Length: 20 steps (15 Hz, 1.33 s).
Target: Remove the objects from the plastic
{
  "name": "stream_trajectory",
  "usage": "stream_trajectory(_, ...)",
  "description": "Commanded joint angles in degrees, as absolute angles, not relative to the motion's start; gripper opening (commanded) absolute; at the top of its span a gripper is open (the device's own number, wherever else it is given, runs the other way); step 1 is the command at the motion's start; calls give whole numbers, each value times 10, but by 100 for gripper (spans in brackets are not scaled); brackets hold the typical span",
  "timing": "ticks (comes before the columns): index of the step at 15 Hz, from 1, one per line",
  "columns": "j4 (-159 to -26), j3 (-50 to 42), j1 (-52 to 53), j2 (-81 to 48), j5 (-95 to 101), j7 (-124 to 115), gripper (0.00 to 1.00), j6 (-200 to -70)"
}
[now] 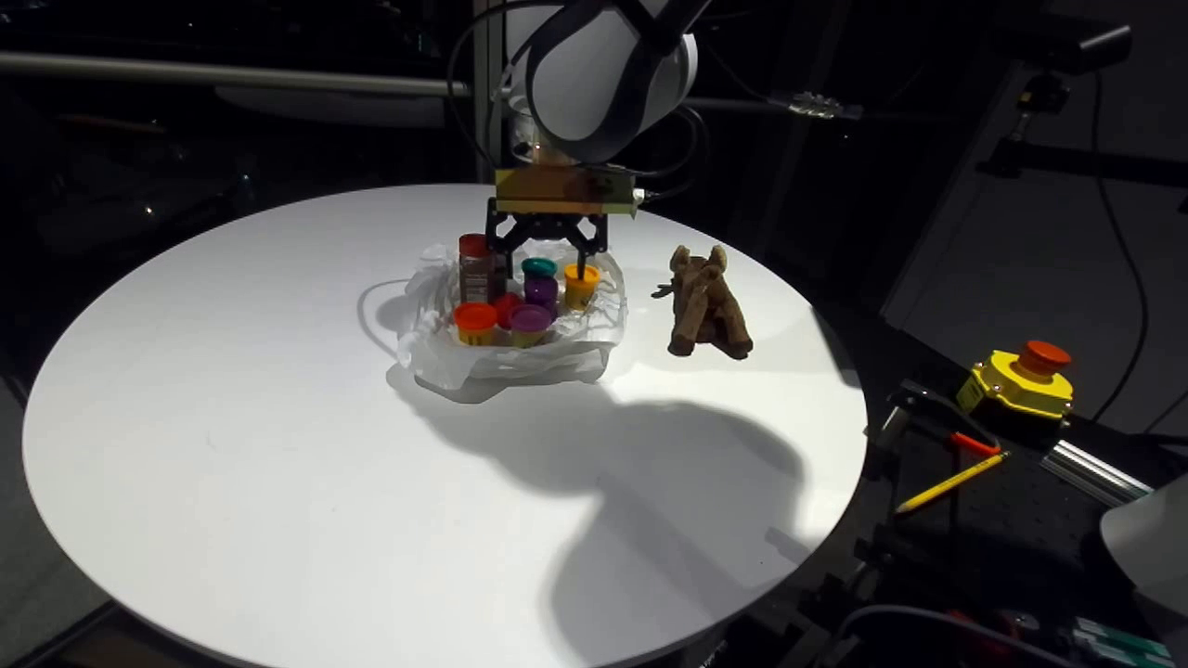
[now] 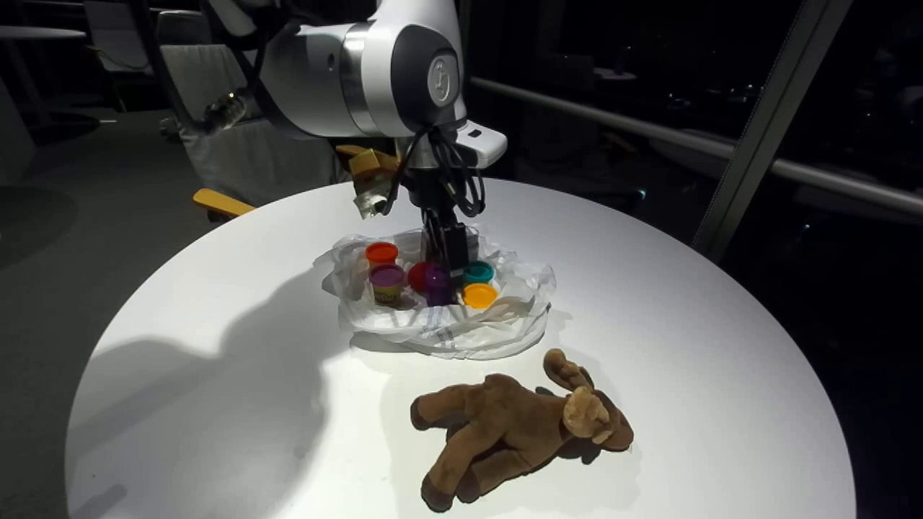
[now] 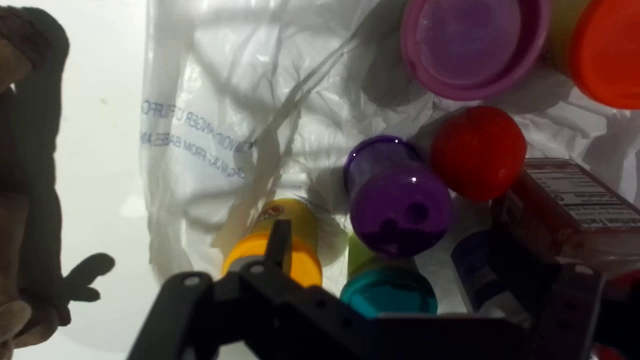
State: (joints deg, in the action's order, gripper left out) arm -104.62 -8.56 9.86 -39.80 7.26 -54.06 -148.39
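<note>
Hand (image 1: 546,267) spread wide over plastic (image 3: 225,70) printed "DANGER"; bottle (image 3: 575,197) reads "Nutrition Facts".

White arm (image 2: 376,79), black gripper (image 1: 546,268)
We see a silver ring (image 2: 352,79), dark cap (image 2: 414,97), round emblem (image 2: 439,81) and looping black cables (image 2: 454,176).

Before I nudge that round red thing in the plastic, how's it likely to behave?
The round red thing could roll, judging by its shape. The dark purple container close beside it would probably block one side, and the crumpled plastic might slow it.
</note>
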Motion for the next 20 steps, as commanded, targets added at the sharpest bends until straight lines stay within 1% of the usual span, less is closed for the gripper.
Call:
stream_trajectory(1, -1021, -95, 109, -419, 54, -560, 94, -1492)
stream_trajectory(2, -1021, -94, 108, -419, 52, -560, 73, -1491)
stream_trajectory(3, -1022, -94, 108, -417, 51, -562, 70, -1491)
stream_trajectory(4, -1024, -94, 108, -418, 49, -562, 69, -1491)
stream_trajectory(6, -1023, -94, 107, -419, 45, -561, 54, -1492)
stream_trajectory(7, -1023, -94, 105, -421, 43, -560, 44, -1491)
stream_trajectory(9, -1022, -96, 106, -432, 42, -561, 30, -1489)
stream_trajectory(10, -1017, -99, 106, -438, 42, -562, 40, -1489)
stream_trajectory(11, -1016, -99, 105, -439, 42, -562, 75, -1486)
stream_trajectory(12, -1015, -100, 106, -440, 42, -563, 76, -1486)
stream_trajectory(13, -1016, -100, 104, -442, 41, -563, 38, -1488)
stream_trajectory(15, -1025, -100, 104, -440, 39, -560, 37, -1491)
stream_trajectory(17, -1045, -98, 102, -420, 36, -555, 24, -1495)
stream_trajectory(20, -1095, -102, 104, -365, 37, -554, 24, -1508)
